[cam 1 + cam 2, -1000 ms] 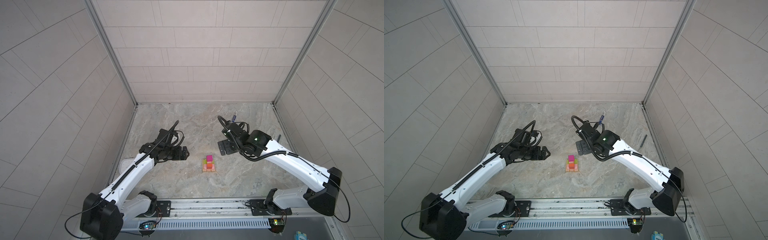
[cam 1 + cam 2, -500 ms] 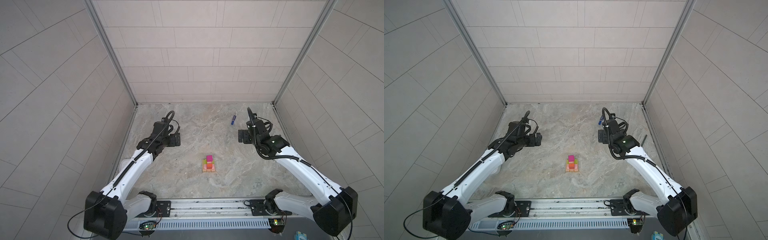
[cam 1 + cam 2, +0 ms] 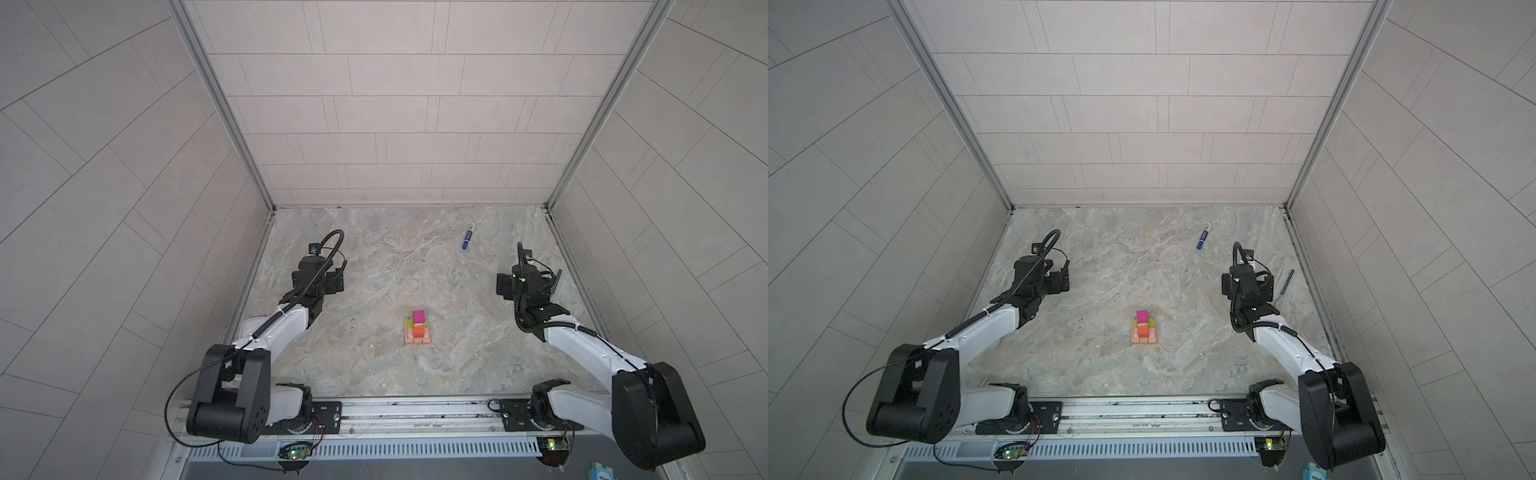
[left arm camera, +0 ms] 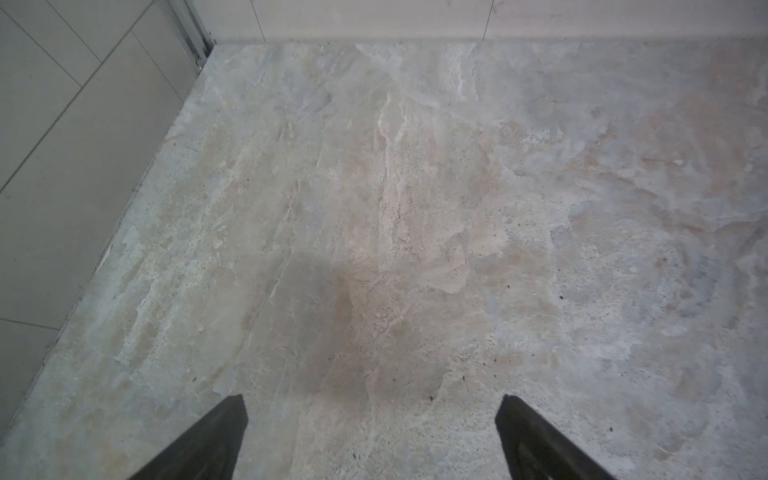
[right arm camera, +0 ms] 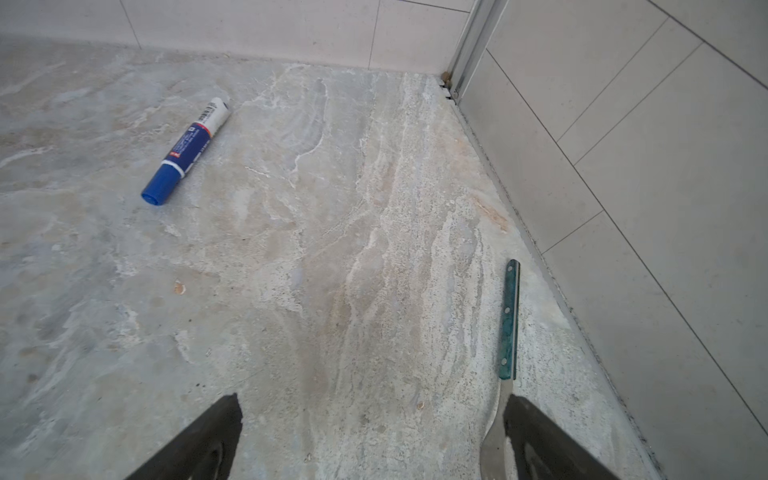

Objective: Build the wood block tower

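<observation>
Standing tower (image 3: 419, 328) between left hand (image 4: 372, 399), right hand (image 5: 372, 398)

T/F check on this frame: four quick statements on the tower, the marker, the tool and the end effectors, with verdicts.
1. The left end effector and the right end effector are both open and empty. True.
2. A magenta cube tops the wood block tower. True.
3. The blue marker touches the tower. False: it lies well apart from it, nearer the back wall.
4. The green-handled tool stands upright. False: it lies flat beside the right wall.
</observation>
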`<state>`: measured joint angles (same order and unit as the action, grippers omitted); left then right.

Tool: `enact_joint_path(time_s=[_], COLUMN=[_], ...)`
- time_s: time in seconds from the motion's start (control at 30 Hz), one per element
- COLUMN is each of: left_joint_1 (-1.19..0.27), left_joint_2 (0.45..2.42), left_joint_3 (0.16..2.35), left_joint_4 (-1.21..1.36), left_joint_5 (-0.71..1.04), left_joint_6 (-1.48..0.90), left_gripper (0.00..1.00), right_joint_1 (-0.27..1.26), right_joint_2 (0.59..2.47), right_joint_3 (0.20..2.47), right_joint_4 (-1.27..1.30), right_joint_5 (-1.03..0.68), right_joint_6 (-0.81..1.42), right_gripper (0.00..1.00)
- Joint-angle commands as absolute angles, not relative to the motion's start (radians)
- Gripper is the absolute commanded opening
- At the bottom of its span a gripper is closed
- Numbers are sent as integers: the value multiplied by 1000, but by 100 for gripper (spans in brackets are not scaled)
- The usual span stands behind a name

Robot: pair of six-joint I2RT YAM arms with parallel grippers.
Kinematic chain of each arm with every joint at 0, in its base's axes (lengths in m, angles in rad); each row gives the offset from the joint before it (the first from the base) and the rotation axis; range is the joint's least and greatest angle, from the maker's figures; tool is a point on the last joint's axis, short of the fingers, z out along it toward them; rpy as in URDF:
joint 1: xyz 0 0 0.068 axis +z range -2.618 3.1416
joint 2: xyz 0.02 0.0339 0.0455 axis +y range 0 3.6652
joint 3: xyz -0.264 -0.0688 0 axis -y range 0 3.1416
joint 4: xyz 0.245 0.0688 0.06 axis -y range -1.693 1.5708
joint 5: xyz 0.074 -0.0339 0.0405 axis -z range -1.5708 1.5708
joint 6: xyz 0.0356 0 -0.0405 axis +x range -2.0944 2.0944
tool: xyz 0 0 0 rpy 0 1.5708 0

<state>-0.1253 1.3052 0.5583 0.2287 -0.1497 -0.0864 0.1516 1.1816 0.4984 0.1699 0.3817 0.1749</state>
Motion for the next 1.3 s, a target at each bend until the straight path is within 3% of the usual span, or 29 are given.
enact_joint_path(time_s=[0.0, 0.47, 0.57, 0.63, 1.27], left_joint_1=[-123, -74, -65, -61, -63], left_joint_2=[1339, 1592, 1592, 1591, 1587], left_joint_3=[445, 330, 356, 405, 391], left_joint_4=[578, 1062, 1009, 897, 936], left_joint_5=[-180, -161, -181, -303, -285], left_joint_6=[-11, 31, 13, -41, -25], left_gripper=[100, 100, 100, 100, 100], right_joint_1=[141, 106, 99, 84, 84], right_joint_2=[1242, 1591, 1577, 1571, 1583], right_joint_3=[471, 313, 321, 342, 336], right_joint_4=[435, 1096, 1048, 1002, 1030], right_joint_5=[377, 336, 337, 382, 390], right_joint_6=[89, 7, 27, 64, 50], right_gripper=[100, 100, 100, 100, 99])
